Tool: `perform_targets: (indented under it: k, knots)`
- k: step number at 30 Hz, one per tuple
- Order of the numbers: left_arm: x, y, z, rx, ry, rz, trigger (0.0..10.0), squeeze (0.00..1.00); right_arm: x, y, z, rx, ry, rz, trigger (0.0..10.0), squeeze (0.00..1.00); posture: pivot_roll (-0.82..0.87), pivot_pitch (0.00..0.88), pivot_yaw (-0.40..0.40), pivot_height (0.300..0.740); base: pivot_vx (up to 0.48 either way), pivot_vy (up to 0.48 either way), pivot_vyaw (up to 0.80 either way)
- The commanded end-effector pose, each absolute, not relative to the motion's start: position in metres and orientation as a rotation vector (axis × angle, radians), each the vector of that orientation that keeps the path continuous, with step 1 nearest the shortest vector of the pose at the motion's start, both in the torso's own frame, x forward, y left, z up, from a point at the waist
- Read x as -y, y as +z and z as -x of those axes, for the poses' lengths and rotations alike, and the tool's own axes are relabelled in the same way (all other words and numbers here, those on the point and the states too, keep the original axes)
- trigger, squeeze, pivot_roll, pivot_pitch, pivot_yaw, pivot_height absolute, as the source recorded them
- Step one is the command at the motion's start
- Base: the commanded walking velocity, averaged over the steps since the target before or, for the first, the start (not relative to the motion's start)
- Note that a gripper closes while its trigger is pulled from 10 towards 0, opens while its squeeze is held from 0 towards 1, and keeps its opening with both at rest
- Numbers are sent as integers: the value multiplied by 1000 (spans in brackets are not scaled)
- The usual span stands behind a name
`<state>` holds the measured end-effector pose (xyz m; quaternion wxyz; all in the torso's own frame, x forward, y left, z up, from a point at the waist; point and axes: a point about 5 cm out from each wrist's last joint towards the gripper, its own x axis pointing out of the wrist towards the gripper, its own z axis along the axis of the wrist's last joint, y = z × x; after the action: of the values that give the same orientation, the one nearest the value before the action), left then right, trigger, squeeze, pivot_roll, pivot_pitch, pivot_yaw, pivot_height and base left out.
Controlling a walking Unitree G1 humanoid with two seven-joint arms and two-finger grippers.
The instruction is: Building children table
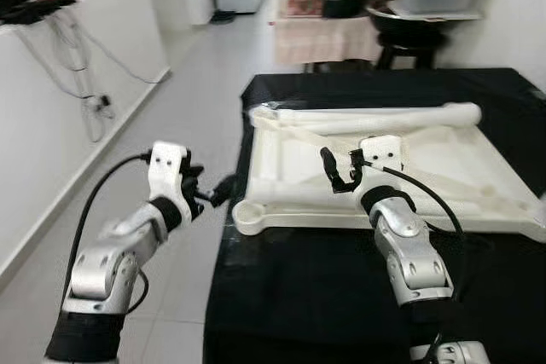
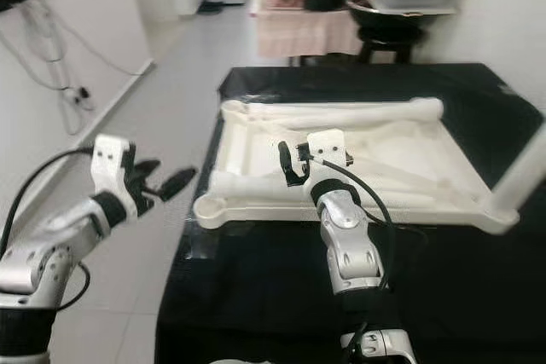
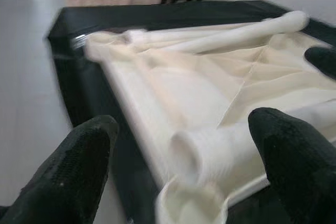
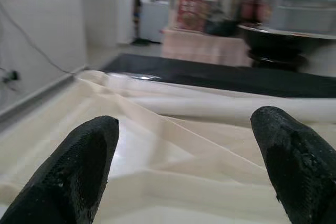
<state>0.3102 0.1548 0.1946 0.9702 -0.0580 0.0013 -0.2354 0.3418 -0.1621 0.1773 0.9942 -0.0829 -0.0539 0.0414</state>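
Even, bright indoor daylight fills the room, strongest from the far end, where the background washes out pale. The black cloth [image 1: 341,296] carries a small glare streak near the white tabletop [image 1: 384,176], whose surface is nearly overexposed. Both head views are softly motion-blurred. In the wrist views the black fingertips [image 3: 79,166] loom large and fairly sharp, the scene behind them blurred.
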Motion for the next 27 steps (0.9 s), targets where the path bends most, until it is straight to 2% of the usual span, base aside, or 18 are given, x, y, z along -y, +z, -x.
perform_targets:
  k: [1, 7, 12, 22, 27]
  knots:
    - [-157, 196, -308, 32, -480, 82, 10000, 0, 161, 176, -342, 97, 82, 154, 10000, 0, -43, 0, 32, 740, 0, 0, -800]
    - [-160, 195, -304, 26, -516, 64, 10000, 0, 164, 179, -344, 101, 75, 153, 10000, 0, -43, 0, 32, 740, 0, 0, -800]
    - [-162, 199, -301, 10, -547, 132, 10000, 0, 162, 179, -344, 102, 79, 155, 10000, 0, -34, 0, 32, 740, 0, 0, -800]
    - [-164, 215, -294, 133, -550, 139, 10000, 0, 156, 175, -344, 92, 103, 146, 10000, 0, -25, 0, 33, 740, 0, 0, -800]
    - [-154, 213, -287, 119, -587, 123, 10000, 0, 153, 174, -344, 91, 109, 142, 10000, 0, -22, 0, 34, 740, 0, 0, -800]
